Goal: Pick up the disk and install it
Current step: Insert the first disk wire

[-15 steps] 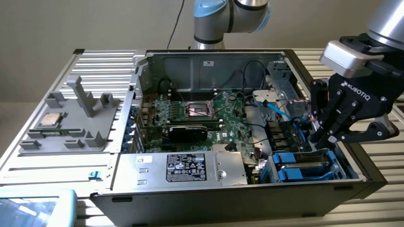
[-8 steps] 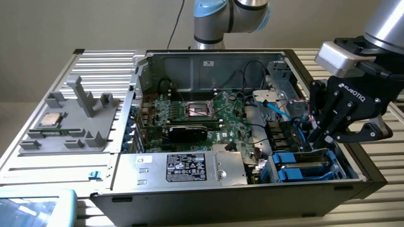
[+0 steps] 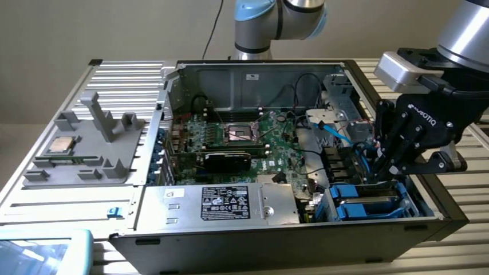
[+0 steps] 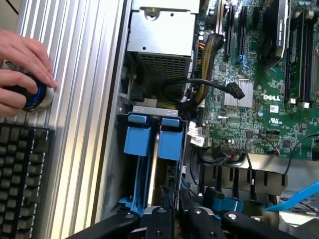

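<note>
The disk (image 4: 168, 144) stands edge-on in the drive bay at the case's near corner, on the exterior view's right. Its bright blue carrier shows, with a pale metal side beside it. A second blue carrier (image 4: 137, 140) sits right next to it. My gripper (image 4: 173, 205) reaches down into that bay, its black fingers drawn close together on the disk's near end. In the exterior view the gripper (image 3: 386, 171) hangs over the blue carriers (image 3: 367, 201), its fingertips down among the cables.
The open computer case (image 3: 439, 215) holds the motherboard (image 3: 244, 140) and a silver power supply box (image 3: 229, 203). A grey fixture with a CPU chip (image 3: 61, 145) lies on the exterior view's left. A person's hand (image 4: 22, 69) rests on a blue-ringed button beside a keyboard (image 4: 20, 174).
</note>
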Available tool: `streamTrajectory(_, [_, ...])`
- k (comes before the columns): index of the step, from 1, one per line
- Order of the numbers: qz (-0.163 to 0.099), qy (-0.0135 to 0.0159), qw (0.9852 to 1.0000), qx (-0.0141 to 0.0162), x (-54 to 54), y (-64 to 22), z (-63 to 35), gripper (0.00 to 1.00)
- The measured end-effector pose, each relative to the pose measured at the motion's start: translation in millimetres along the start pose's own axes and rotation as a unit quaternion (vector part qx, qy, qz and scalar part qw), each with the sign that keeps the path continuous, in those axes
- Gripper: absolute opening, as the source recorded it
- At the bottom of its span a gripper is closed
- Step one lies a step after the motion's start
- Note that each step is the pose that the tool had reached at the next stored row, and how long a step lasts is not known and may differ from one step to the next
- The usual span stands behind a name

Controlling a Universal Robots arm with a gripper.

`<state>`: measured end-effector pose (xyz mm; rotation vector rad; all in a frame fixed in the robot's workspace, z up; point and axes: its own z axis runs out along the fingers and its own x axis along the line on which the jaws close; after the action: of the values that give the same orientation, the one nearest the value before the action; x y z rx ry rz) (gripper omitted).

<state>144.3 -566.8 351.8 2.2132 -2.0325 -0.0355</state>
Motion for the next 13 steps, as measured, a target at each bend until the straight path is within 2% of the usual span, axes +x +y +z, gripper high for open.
streamTrajectory(2, [0.007,0.0029,1.0000,0.0026,0.0,-0.1,0.5,0.16])
streamTrajectory(5, [0.013,0.0096,0.9998,0.0078,-0.2,0.5,1.5,0.16])
streamTrajectory(6, [0.014,0.0106,0.9998,0.0083,-0.3,1.5,2.1,0.16])
streamTrajectory(10, [0.015,0.0111,0.9998,0.0084,-1.1,7.6,3.4,0.16])
streamTrajectory(12, [0.015,0.0135,0.9998,0.0084,-3.2,8.2,4.1,0.16])
streamTrajectory(13, [0.015,0.0138,0.9998,0.0084,-3.4,8.1,4.4,0.16])
